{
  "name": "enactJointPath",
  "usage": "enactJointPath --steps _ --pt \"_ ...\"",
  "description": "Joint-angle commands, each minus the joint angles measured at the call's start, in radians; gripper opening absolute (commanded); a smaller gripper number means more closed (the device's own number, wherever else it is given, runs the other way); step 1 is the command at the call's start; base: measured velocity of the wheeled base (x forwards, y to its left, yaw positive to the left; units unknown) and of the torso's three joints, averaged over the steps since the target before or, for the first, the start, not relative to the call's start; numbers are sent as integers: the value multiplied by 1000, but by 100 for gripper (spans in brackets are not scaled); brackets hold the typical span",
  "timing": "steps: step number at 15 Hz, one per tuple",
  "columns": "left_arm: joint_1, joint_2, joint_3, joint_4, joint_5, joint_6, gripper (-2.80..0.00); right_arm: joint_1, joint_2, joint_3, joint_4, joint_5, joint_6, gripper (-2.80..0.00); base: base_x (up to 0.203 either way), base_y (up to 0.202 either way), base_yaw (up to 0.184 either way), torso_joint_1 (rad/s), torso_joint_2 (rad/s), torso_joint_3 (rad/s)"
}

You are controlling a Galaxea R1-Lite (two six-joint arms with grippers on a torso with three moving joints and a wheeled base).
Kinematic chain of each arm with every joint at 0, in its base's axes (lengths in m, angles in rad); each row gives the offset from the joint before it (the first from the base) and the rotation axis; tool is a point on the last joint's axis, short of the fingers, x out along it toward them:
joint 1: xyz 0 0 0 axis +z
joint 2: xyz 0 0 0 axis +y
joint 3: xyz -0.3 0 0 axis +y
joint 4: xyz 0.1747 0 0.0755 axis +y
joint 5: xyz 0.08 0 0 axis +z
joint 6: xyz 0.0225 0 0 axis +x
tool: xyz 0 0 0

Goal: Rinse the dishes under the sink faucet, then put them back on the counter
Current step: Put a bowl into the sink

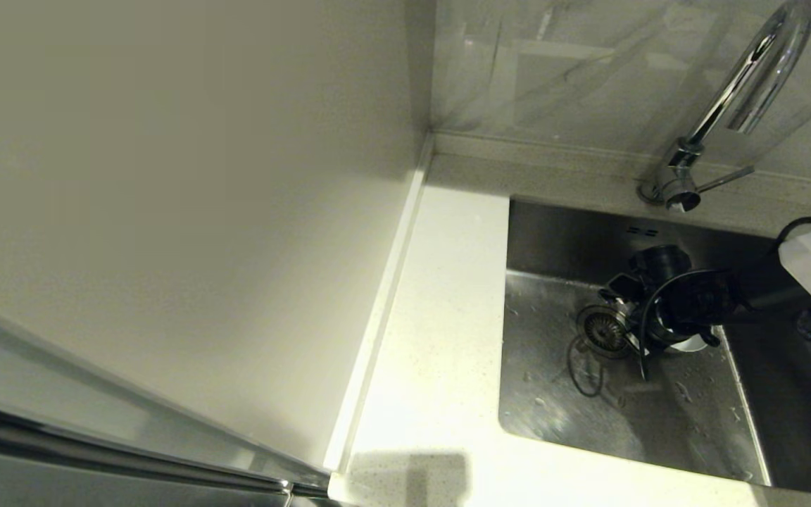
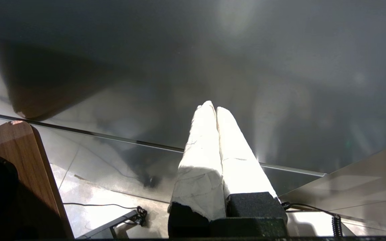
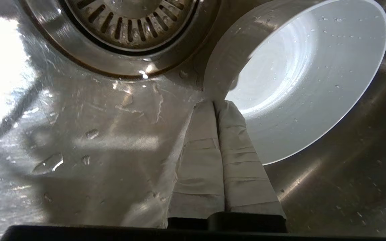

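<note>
steel sink (image 3: 79, 140) holds your white bowl (image 3: 307, 83) on its side, mouth facing the closed right claw (image 3: 215, 104), whose tips touch its rim beside the drain (image 3: 126, 30).

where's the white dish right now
In the sink, lying tilted beside the drain strainer; the white dish has its rim touched by the right gripper.

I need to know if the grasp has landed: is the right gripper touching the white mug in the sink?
Touching. In the right wrist view the right gripper's shut fingertips meet the rim of the white mug, which is tipped on its side beside the drain strainer.
</note>
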Motion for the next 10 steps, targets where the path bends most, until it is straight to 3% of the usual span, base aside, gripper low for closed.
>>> enactJointPath --steps 1,10 --pt "-1 0 3 0 0 0 -280 -3 21 -15 0 -3 -2 -280 0 0 0 0 0 0" --pt "-1 0 3 -1 0 0 -280 -17 32 -44 -3 -10 -2 -280 0 0 0 0 0 0"
